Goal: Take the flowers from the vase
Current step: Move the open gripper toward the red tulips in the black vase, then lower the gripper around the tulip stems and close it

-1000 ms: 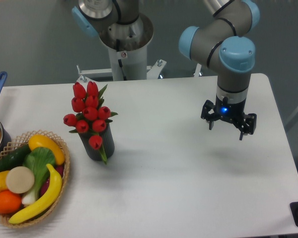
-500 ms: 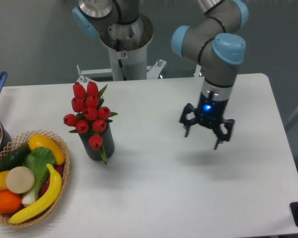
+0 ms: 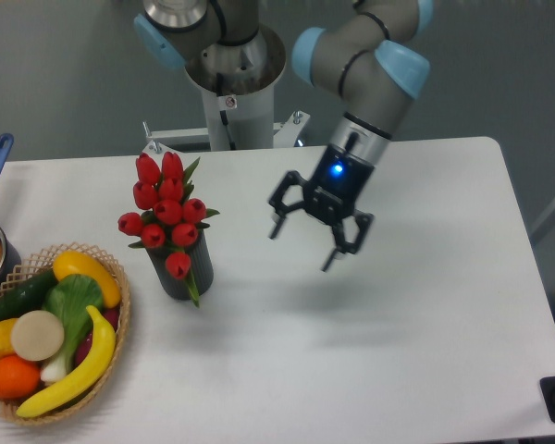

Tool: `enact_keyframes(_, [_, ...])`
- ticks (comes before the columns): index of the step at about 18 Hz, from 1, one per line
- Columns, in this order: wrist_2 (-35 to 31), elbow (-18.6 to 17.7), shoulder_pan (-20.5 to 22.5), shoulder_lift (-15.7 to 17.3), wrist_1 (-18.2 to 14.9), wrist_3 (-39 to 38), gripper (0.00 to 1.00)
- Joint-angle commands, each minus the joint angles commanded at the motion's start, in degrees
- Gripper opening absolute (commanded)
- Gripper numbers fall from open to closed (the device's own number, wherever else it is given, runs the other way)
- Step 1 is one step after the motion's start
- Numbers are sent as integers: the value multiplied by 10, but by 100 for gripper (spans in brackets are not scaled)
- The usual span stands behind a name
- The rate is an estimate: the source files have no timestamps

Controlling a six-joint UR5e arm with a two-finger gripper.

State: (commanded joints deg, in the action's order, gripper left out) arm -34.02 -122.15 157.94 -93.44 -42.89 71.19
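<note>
Grey tubular robot arm (image 3: 361, 55) with pale blue round joint caps and black seams. Its silver wrist ends in a black two-finger gripper (image 3: 302, 243) bearing a small glowing blue light near its top.

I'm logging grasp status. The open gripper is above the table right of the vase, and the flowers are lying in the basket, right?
Not quite. The flowers are not in the basket; they stand in the vase, as the camera view shows. The rest holds: the gripper is open, above the table right of the vase.
</note>
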Motion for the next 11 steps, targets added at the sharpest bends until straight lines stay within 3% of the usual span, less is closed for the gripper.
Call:
enact_keyframes(5, [40, -75, -7, 63, 0, 9, 100])
enact_keyframes(11, [61, -89, -40, 61, 0, 15, 100])
